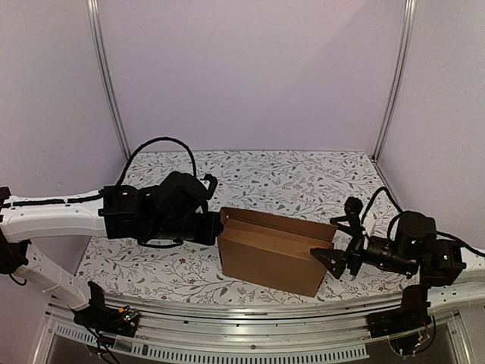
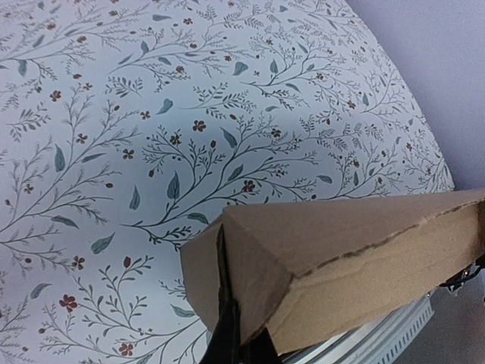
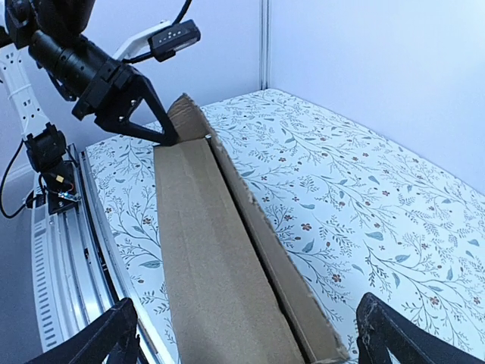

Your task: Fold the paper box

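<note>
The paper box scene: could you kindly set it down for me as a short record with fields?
paper box: brown cardboard, folded up, with a gap along its top, standing on the floral table
left end effector: shut on the box's left end flap
right end effector: open, at the box's right end
task state: box not fully closed

The paper box (image 1: 274,250) is lying across the near middle of the table (image 1: 288,178), blocking the straight way between the left gripper (image 1: 217,227) and right gripper (image 1: 333,262). Behind it, bare tabletop is lying open.
</note>
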{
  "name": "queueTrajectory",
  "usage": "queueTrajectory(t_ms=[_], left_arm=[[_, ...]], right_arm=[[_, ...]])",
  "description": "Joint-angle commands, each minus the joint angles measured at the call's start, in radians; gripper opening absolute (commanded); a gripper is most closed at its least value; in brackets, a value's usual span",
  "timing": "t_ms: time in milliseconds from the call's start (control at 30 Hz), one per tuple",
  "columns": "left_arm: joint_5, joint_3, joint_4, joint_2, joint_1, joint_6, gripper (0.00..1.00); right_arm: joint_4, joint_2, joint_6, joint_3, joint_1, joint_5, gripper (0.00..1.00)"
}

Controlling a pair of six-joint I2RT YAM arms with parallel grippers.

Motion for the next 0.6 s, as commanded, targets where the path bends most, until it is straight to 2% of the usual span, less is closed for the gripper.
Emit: queueTrajectory(t_ms=[0,333,567], left_arm=[[0.059,-0.075,-0.171,0.062,-0.026,-0.026,0.0],[0.039,-0.082,-0.16,0.05,-0.026,-0.056,0.0],[0.037,-0.084,-0.155,0.046,-0.026,-0.059,0.0]], right_arm=[[-0.353,-0.045,0.143,0.112,0.007,0.095,0.99],[-0.678,-0.013,0.309,0.372,0.008,0.164,0.99],[-0.824,0.111,0.425,0.501,0.007,0.184,0.9]])
